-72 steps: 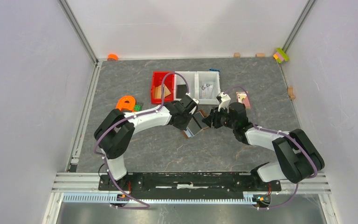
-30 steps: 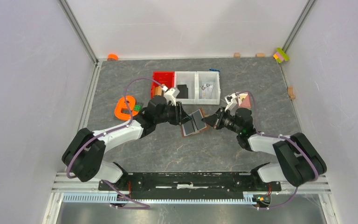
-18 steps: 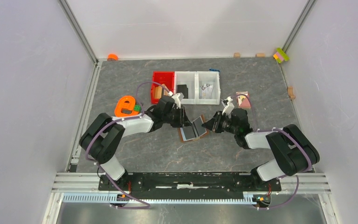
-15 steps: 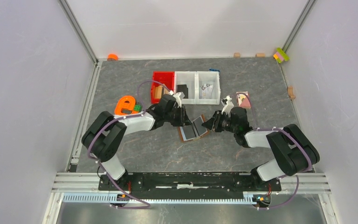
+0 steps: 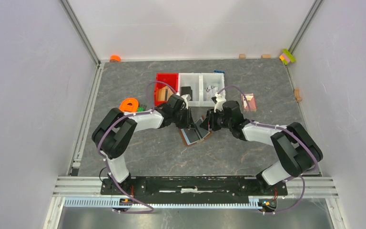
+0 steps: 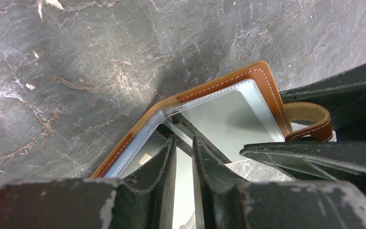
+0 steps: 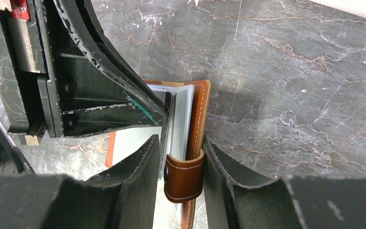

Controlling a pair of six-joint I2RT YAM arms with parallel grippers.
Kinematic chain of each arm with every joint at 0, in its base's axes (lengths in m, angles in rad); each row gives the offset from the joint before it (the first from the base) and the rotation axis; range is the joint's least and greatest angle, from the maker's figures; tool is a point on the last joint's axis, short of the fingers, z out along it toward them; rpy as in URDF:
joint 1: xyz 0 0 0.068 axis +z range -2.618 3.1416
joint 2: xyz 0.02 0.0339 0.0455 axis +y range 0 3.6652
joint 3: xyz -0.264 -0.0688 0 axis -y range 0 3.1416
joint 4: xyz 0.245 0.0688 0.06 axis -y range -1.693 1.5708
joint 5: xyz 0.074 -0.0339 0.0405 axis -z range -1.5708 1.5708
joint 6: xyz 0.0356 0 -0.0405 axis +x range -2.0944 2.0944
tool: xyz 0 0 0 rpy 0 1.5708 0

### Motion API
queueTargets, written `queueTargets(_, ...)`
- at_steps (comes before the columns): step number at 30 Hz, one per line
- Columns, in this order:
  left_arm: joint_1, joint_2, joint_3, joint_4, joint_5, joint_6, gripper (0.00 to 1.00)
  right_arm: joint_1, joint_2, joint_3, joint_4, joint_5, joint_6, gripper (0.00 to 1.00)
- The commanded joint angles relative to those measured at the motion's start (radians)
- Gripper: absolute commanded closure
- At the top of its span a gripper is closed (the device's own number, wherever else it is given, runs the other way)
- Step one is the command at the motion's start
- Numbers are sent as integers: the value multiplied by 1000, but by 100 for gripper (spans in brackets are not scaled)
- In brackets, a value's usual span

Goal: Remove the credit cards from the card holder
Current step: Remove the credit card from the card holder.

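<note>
Freeing the credit cards (image 5: 195, 136) inside the card holder (image 5: 194, 133) likely needed the right gripper (image 7: 181, 143), jaws apart astride its raised flap, to steady it. The left gripper (image 6: 183, 143), jaws nearly together, whether clamped on anything I couldn't tell, probed its fold. Both arms bent low inward, with the white bin (image 5: 190, 74) just beyond.

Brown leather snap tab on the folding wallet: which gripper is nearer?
Right. The right gripper straddles the snap tab; the left gripper sits at the wallet's inner fold.
</note>
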Motion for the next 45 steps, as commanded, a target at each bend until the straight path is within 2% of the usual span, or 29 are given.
queueTargets(1,2,33,40,-59,-43,57,75,40,7,69,-113,68,-99,58)
queueTargets(3,1,34,47,-64,-49,81,75,61,7,90,-153,105,-120,56)
queueTargets(7,-26,48,97,-140,-117,160,74,73,-3,121,-209,183,-156,43)
queueTargets(10,-47,77,136,-187,-140,195,75,73,-13,134,-218,194,-171,42)
queueTargets(15,-57,108,167,-220,-124,231,76,73,-4,167,-244,203,-206,51)
queueTargets(20,-58,105,165,-213,-101,256,76,72,63,197,-265,131,-223,56)
queueTargets(29,-58,74,135,-169,-68,269,77,68,129,209,-265,30,-201,70)
queueTargets(31,-58,68,131,-157,-56,268,78,60,135,194,-232,-44,-181,70)
queueTargets(33,-58,65,125,-151,-57,268,78,48,132,172,-200,-103,-152,65)
queueTargets(39,-48,105,116,-115,-15,230,79,19,128,122,-123,-180,-92,62)
queueTargets(45,-37,99,92,-75,-27,229,80,10,141,105,-96,-220,-72,71)
